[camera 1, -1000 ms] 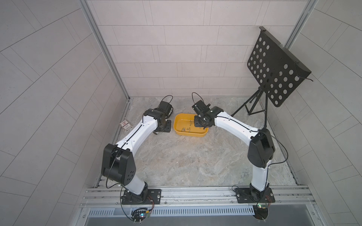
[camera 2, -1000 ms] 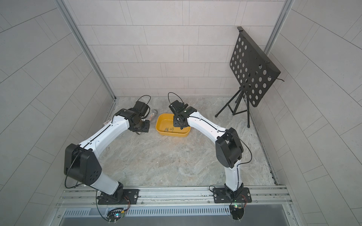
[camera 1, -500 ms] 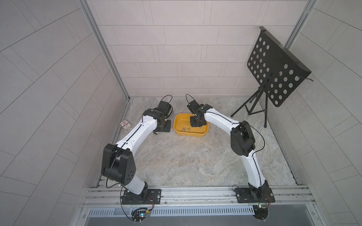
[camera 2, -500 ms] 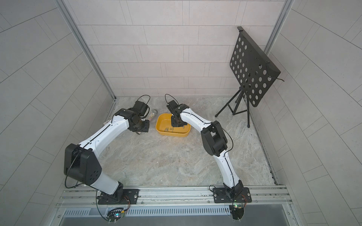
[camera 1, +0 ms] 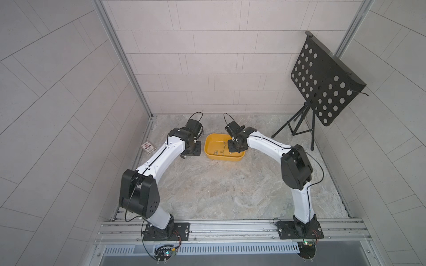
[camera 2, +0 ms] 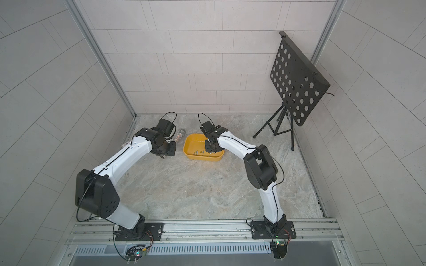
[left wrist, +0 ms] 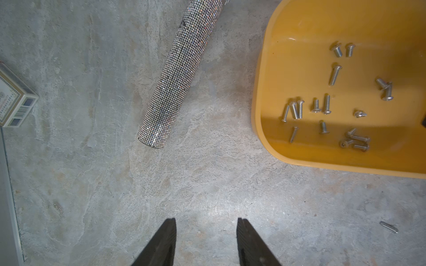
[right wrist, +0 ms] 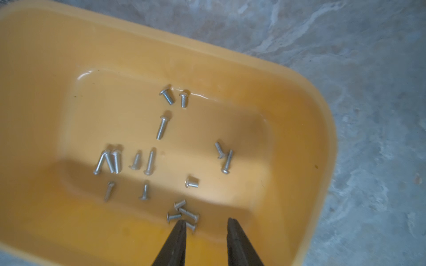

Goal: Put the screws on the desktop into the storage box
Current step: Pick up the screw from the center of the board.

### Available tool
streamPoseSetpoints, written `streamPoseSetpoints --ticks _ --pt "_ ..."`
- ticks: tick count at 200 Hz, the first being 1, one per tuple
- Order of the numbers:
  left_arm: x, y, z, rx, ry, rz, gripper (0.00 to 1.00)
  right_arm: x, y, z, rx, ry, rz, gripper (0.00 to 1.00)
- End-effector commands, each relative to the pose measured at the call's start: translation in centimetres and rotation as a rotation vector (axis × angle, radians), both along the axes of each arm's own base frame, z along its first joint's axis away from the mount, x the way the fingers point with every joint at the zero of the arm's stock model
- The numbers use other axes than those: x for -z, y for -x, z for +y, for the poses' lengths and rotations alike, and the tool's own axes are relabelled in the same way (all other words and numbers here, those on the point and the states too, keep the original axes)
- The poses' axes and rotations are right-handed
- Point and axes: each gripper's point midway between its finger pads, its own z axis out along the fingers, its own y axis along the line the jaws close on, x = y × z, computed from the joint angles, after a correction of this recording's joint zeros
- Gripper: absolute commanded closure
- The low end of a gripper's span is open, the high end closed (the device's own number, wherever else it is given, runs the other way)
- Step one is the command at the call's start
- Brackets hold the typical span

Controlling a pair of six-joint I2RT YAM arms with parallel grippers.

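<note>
Well, from the left I see the small card box [camera 1: 148, 147] by the wall, then my left gripper [left wrist: 206, 232] over the bare surface [camera 1: 219, 188], jaws apart and holding nothing. The glittery tube [left wrist: 182, 69] lies near it. The yellow storage box [camera 1: 219, 159] sits to its right, with the screws [right wrist: 162, 127] scattered on its floor. A thin metal piece [left wrist: 389, 227] lies outside, near its wall. My right gripper [right wrist: 206, 226] hangs over the box, jaws parted, empty. The black music stand [camera 1: 322, 80] is far right.
</note>
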Motion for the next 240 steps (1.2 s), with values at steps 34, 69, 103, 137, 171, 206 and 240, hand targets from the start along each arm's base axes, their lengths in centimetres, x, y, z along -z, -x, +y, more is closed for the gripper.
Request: streamPoseSetpoints --ticks 34,69,103,137,171,206,240 --pt "0.4 0.4 0.0 0.015 0.007 0.016 0.51 -3.8 2.0 -7.6 0.226 -0.144 -0.296 0.66" --pt "0.5 0.5 -1.3 0.052 0.032 0.018 0.51 0.1 3.9 -10.9 0.348 -0.193 -0.312 0.66" --pt "-0.3 2.0 -4.6 0.161 0.023 -0.012 0.51 1.7 4.1 -12.1 0.409 -0.221 -0.309 0.65" --pt "-0.3 4.6 -7.8 0.227 0.056 0.006 0.51 3.5 4.7 -14.5 0.526 -0.238 -0.279 0.64" --pt "-0.3 6.7 -10.8 0.272 0.067 0.018 0.51 4.7 5.1 -16.1 0.600 -0.287 -0.247 0.62" --pt "0.6 7.9 -14.0 0.343 0.060 0.041 0.51 4.8 5.3 -17.2 0.643 -0.329 -0.267 0.62" --pt "2.8 8.9 -17.2 0.417 0.037 0.100 0.53 5.4 5.8 -17.9 0.669 -0.348 -0.265 0.61"
